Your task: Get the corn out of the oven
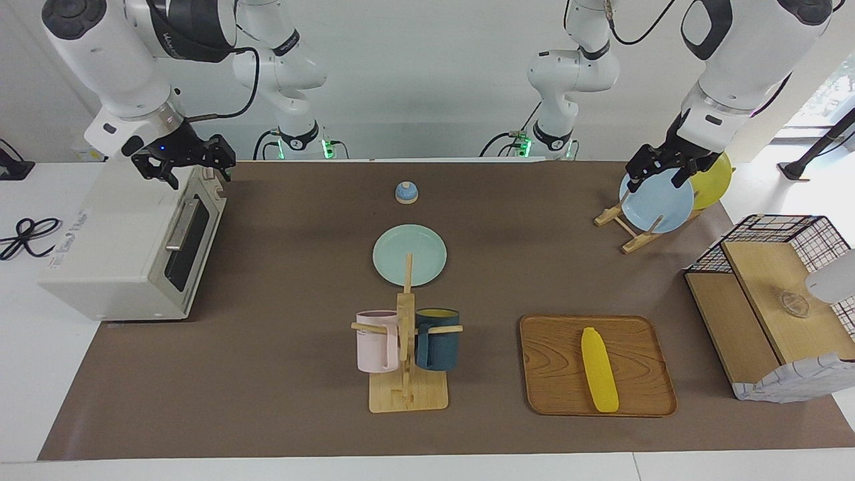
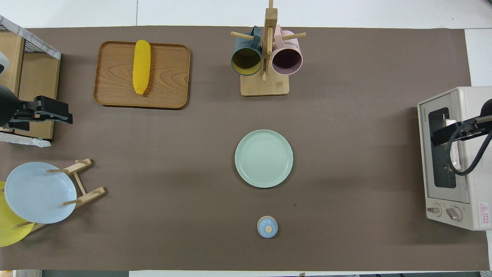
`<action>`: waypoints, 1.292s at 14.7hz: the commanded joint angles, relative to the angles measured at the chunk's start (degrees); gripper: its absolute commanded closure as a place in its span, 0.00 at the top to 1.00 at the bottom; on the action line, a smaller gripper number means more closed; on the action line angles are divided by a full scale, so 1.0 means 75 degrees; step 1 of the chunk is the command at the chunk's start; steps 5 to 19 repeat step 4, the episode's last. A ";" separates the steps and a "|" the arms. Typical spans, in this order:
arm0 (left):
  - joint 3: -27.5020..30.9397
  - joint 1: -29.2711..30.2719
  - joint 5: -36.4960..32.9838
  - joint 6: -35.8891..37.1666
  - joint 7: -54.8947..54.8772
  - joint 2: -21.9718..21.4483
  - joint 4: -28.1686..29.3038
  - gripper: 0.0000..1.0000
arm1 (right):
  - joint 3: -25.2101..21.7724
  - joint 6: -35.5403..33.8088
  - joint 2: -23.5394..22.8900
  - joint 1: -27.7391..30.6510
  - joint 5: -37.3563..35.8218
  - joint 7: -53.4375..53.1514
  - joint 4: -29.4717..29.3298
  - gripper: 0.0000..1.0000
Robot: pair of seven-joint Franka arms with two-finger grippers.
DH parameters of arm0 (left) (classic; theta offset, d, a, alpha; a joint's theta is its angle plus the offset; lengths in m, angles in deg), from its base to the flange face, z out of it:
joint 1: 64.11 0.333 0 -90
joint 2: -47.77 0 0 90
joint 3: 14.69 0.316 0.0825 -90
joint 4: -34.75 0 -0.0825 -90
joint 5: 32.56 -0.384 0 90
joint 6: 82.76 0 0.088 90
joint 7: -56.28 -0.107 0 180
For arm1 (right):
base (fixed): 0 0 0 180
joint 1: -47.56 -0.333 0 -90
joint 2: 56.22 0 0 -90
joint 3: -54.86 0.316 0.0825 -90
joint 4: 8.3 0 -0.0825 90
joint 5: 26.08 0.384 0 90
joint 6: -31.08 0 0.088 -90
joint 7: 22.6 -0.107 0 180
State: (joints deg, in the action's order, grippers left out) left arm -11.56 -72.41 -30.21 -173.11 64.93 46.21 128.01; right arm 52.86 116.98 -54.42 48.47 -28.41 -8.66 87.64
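The yellow corn [image 1: 599, 369] lies on a wooden tray [image 1: 554, 374] toward the left arm's end of the table, far from the robots; it also shows in the overhead view [image 2: 141, 66] on the tray [image 2: 169, 77]. The cream-white oven [image 1: 113, 260] stands at the right arm's end with its glass door shut; it also shows in the overhead view [image 2: 461, 215]. My right gripper [image 1: 194, 170] hangs open and empty over the oven's top near the door edge, and shows in the overhead view [image 2: 436, 136]. My left gripper [image 1: 658, 177] hangs open and empty near the plate rack.
A mint plate [image 1: 409, 254] lies mid-table. A wooden mug rack [image 1: 406, 347] holds a pink and a dark blue mug. A small blue knob [image 1: 406, 192] sits near the robots. A rack holds a blue plate [image 1: 658, 204] and a yellow plate [image 1: 715, 180]. A wire-and-wood basket [image 1: 768, 300] stands beside the tray.
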 commanded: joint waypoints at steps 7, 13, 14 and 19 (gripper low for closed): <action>-0.0089 0.0064 -0.0091 -0.0164 -0.0169 -0.0050 -0.0013 1.00 | 0.0009 -0.0098 0.0030 0.0042 0.0182 -0.0113 -0.0042 1.00; -0.0089 0.0064 -0.0091 -0.0164 -0.0169 -0.0050 -0.0013 1.00 | 0.0009 -0.0098 0.0030 0.0042 0.0182 -0.0113 -0.0042 1.00; -0.0089 0.0064 -0.0091 -0.0164 -0.0169 -0.0050 -0.0013 1.00 | 0.0009 -0.0098 0.0030 0.0042 0.0182 -0.0113 -0.0042 1.00; -0.0089 0.0064 -0.0091 -0.0164 -0.0169 -0.0050 -0.0013 1.00 | 0.0009 -0.0098 0.0030 0.0042 0.0182 -0.0113 -0.0042 1.00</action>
